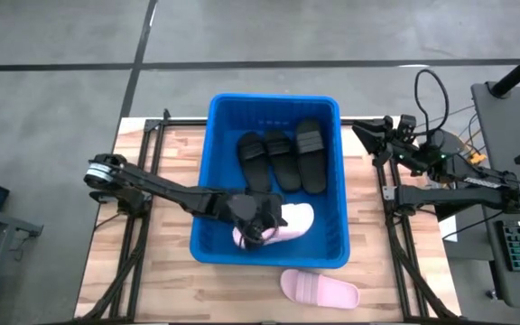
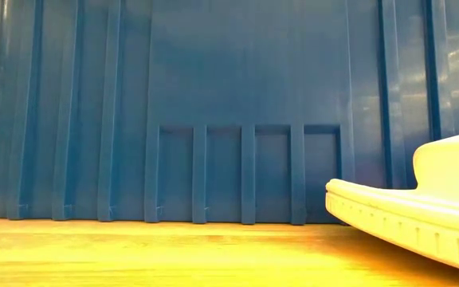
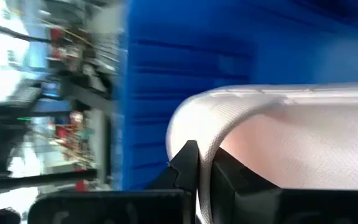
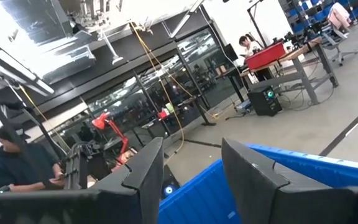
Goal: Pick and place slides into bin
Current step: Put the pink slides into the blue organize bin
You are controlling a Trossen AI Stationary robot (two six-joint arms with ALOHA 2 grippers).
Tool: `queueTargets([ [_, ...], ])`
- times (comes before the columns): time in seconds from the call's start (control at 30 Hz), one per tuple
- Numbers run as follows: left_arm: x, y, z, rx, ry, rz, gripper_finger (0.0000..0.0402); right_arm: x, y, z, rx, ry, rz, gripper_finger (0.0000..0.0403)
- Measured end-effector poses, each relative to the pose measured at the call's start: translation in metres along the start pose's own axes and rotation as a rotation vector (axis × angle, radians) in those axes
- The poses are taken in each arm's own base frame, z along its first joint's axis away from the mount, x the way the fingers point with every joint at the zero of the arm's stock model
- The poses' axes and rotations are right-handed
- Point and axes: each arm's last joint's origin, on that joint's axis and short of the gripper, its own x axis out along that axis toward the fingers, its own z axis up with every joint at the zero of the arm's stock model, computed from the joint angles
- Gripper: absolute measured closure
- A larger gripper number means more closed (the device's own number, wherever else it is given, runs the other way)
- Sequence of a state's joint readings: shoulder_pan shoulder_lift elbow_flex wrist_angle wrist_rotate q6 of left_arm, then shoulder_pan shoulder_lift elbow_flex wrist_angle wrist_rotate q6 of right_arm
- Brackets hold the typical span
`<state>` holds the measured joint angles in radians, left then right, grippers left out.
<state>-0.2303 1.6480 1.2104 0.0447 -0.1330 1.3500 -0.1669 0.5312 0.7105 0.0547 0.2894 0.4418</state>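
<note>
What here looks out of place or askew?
One pink slide lies alone on the table, outside the bin. Three black slides lie side by side inside. The left gripper, shut on the other pink slide, holds it over the bin's near end.

- Bin (image 1: 213,171) sitting mid-table, walls blocking any level approach; entry only from above.
- Three black slides (image 1: 281,158) lying side by side, filling the far half of the floor.
- Left gripper (image 1: 258,227), clamped on a pink slide (image 1: 294,219), crowding the near half.
- Bare blue floor showing at far-left corner and along the right wall.
- Second pink slide (image 1: 320,288) lying on table (image 1: 165,280) near the front wall.
- Table's left strip and near-left corner lying open; right arm parked at the right edge.
</note>
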Motion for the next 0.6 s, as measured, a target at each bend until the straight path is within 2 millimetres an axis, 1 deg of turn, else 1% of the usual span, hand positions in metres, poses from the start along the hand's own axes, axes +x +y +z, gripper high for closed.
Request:
queueTargets([
  [0.07,0.005,-0.013,0.000,0.011,0.011,-0.044,0.0401,0.000,0.000,0.000,-0.005,0.002,-0.001,0.0250],
  [0.27,0.008,-0.036,0.008,0.139,-0.043,-0.105,0.0401,-0.001,-0.001,0.000,-0.007,0.001,-0.004,0.0254],
  [0.4,0.008,-0.037,0.008,0.183,-0.023,-0.065,0.0401,-0.001,-0.001,0.001,-0.009,-0.002,-0.006,0.0254],
  [0.53,-0.003,-0.029,0.013,0.172,-0.060,-0.035,0.0401,-0.001,-0.002,0.001,-0.009,-0.016,-0.035,0.0258],
  [0.6,-0.007,-0.030,0.016,0.146,-0.069,-0.043,0.0401,-0.001,-0.002,0.001,-0.026,-0.023,-0.052,0.0260],
])
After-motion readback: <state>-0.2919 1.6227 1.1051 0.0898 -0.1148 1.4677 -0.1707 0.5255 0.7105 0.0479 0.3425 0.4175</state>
